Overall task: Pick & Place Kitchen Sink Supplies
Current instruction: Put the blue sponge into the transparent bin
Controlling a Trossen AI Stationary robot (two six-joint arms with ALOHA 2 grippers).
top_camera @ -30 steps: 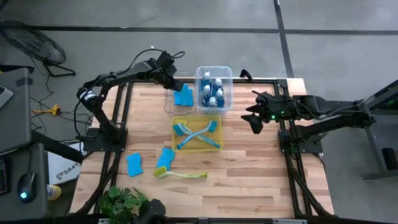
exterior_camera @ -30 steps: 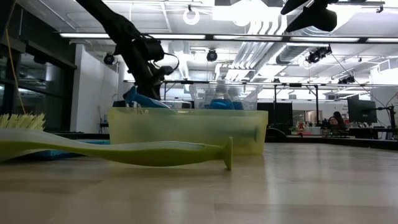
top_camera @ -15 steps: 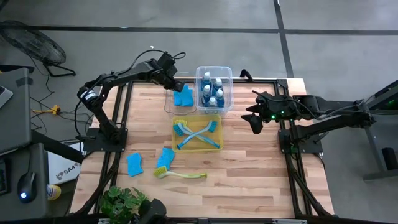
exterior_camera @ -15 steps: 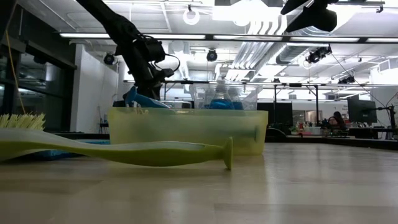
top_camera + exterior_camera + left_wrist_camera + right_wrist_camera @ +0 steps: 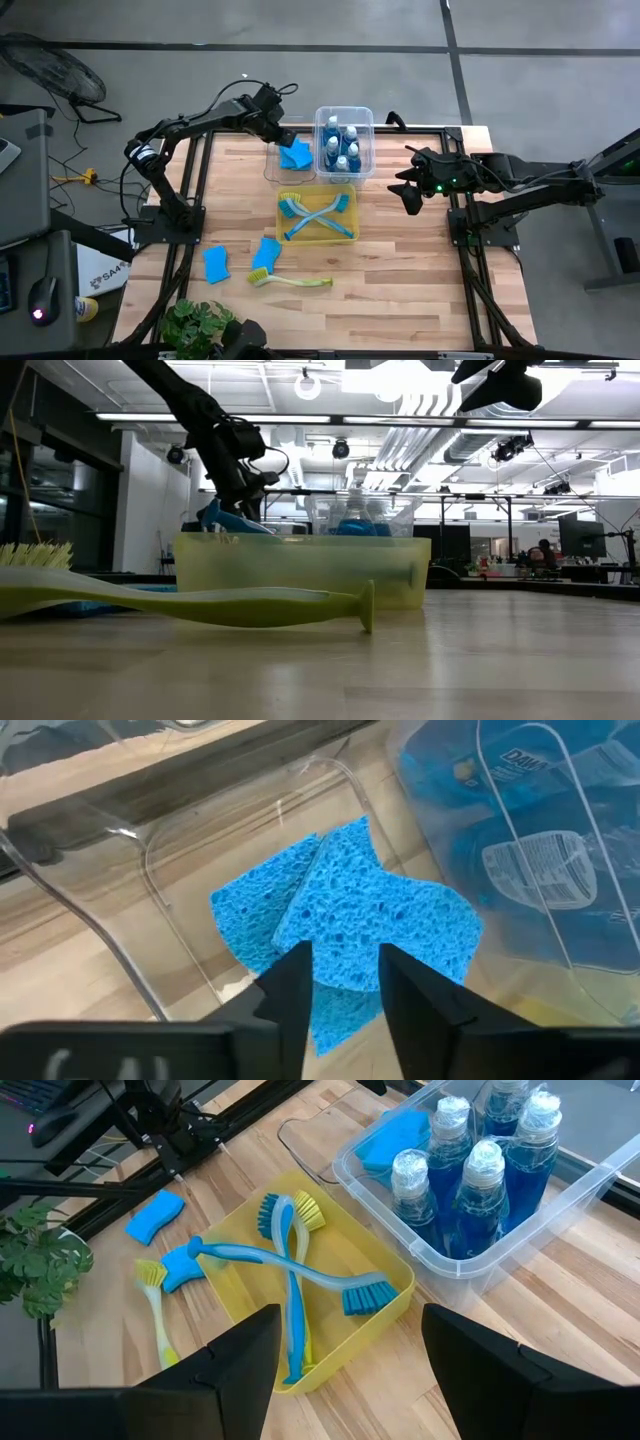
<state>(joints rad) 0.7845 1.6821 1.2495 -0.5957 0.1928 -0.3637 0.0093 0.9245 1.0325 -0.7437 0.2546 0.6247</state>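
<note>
High view: nearest the front edge of the surface, a yellow-green dish brush was seen lying beside two loose blue sponges, and behind them two blue brushes were crossed inside the yellow bin. Farther back, the left gripper was held just above the blue sponges in the small clear bin, jaws slightly parted and no longer pinching them, next to the clear bin of blue-liquid bottles. The right gripper was kept at the right edge, jaws spread wide, nothing held.
</note>
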